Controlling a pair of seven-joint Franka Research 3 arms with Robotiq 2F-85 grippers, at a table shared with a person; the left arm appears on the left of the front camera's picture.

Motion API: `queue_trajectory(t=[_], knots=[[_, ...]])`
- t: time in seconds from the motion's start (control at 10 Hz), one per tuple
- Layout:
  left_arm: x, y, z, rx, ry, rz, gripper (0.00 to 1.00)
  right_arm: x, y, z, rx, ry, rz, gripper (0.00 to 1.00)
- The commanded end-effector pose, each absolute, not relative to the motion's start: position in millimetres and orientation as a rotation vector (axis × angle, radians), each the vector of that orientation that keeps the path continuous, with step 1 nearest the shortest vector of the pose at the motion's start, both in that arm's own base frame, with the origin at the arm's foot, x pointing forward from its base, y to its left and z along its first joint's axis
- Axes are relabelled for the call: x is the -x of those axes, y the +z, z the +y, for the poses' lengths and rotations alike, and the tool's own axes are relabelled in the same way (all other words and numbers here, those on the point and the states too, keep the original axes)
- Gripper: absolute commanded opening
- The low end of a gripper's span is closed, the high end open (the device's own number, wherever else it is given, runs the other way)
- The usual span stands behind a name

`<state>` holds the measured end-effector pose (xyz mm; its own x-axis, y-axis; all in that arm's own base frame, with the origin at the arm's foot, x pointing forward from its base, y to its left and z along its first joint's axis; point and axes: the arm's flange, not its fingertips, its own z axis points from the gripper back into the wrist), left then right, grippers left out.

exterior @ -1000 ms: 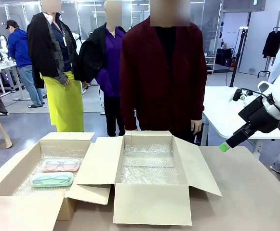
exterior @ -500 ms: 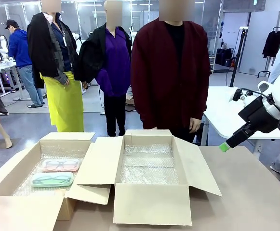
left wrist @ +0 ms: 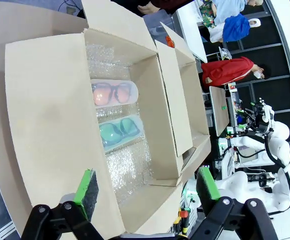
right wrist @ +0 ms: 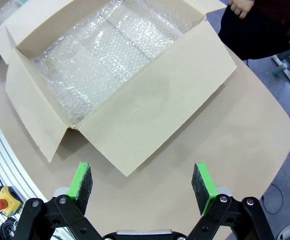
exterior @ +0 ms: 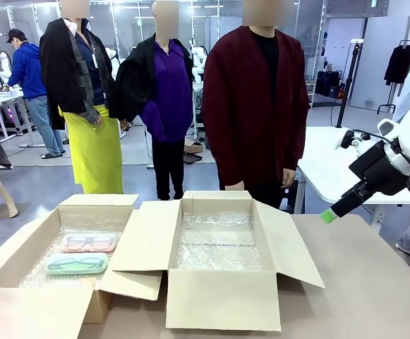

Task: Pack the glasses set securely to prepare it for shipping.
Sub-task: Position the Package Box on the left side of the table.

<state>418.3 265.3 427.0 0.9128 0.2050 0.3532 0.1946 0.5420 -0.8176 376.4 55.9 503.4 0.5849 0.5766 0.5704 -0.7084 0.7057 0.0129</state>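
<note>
Both grippers hang with jaws wide and empty; the left gripper (left wrist: 145, 187) hovers beside the left box (exterior: 10, 263), so it should descend squarely over one case, jaws spanning its short sides. The pink case (exterior: 88, 242) and green case (exterior: 77, 264) lie there on bubble wrap; the middle box (exterior: 222, 300) holds only bubble wrap.

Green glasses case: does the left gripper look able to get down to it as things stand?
Probably yes. The left gripper is open beside the box, whose flaps are spread, and the green glasses case lies uncovered on bubble wrap.
</note>
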Motion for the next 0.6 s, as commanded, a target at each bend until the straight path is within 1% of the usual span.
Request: queue_trajectory(t=[0.0, 0.5], knots=[[-418.7, 430.2, 268.3, 1.013, 0.005, -0.446, 1.0, -377.0, 504.6, 58.9, -0.23, 0.733, -0.569, 1.0], [-418.7, 430.2, 268.3, 1.013, 0.005, -0.446, 1.0, -377.0, 504.6, 58.9, -0.23, 0.733, -0.569, 1.0]])
